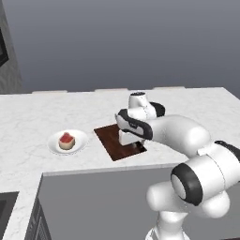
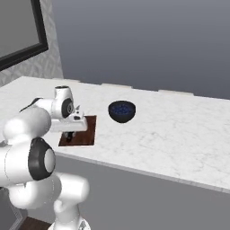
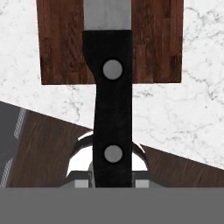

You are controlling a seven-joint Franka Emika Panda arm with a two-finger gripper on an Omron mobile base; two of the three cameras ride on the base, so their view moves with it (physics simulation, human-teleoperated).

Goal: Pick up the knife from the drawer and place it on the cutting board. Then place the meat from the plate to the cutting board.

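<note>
The claw [image 1: 138, 146] is seen at the centre of the left base view, low over the near end of the board [image 1: 108, 137], and it is clamped on the knife [image 3: 112, 105]. In the hand view the knife's black handle with two steel rivets runs up the middle of the frame, and its grey blade reaches the top edge over the board [image 3: 153, 43]. Whether the knife touches the board cannot be told. In the right base view the claw [image 2: 69, 135] is found at left of centre, over the board [image 2: 85, 134], with a dark blue bowl [image 2: 121, 111] just right of it on the white marble counter [image 2: 170, 130]. The plate [image 1: 79, 140] is seen at left of centre in the left base view, near the board but apart from it, and the meat [image 1: 66, 140] is carried on it
</note>
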